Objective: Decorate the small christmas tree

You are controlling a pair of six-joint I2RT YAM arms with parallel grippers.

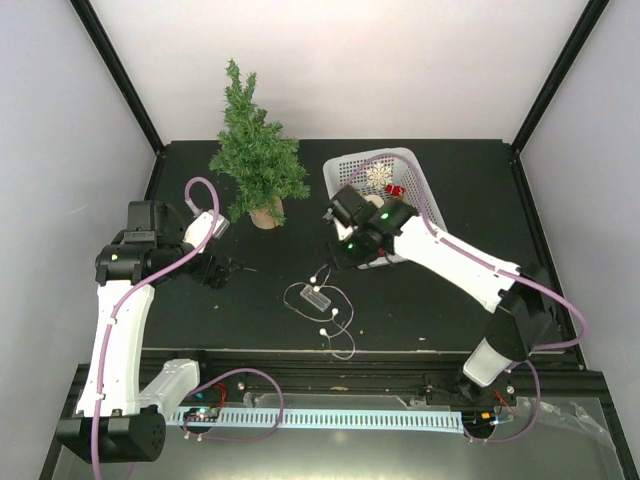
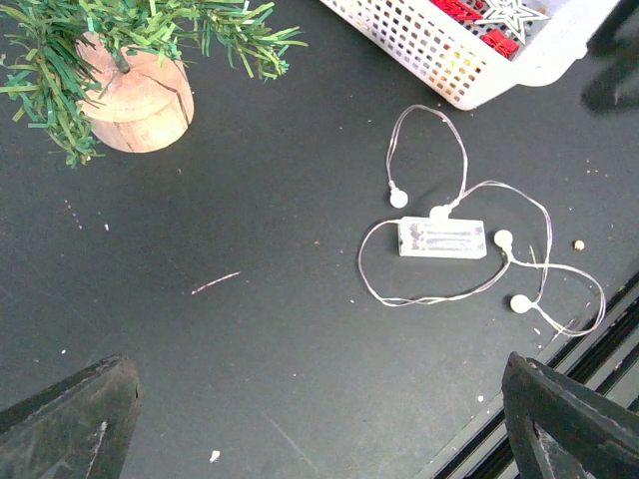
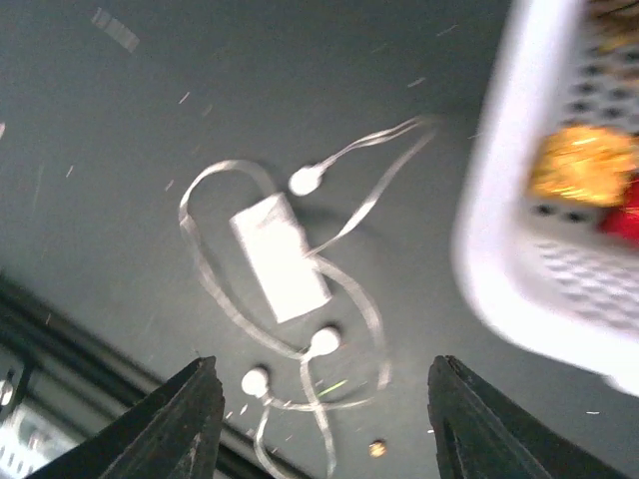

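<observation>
The small christmas tree [image 1: 255, 150] stands upright on its wood stump at the back left of the desk [image 1: 250, 310], just left of the white basket [image 2: 429, 50]. The light string [image 1: 320, 300] with its battery box lies loose on the desk in front of both. Left hand [image 2: 319, 419] is spread wide, holding nothing. Right hand [image 3: 321, 399] hangs over the string beside the basket, fingers apart, empty too.
</observation>
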